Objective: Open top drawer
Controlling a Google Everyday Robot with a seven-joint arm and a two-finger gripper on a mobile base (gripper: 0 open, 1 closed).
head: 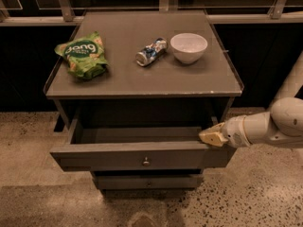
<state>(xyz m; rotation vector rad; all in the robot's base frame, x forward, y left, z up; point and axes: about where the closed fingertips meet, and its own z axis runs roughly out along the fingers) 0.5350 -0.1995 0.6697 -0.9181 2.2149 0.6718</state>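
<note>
The top drawer [109, 159] is a wide grey front with a small round metal knob [146, 162] at its centre. It stands pulled out from the grey cabinet, and its dark inside shows behind the front. My gripper [207, 136] comes in from the right on a white arm and rests at the drawer's upper right corner, touching the top edge of the front. A narrower grey drawer front [149, 182] sits shut below it.
On the cabinet top [142, 79] lie a green snack bag [81, 55], a crushed can [151, 51] on its side and a white bowl [188, 47]. A dark railing runs behind. Speckled floor [38, 193] spreads in front and to both sides.
</note>
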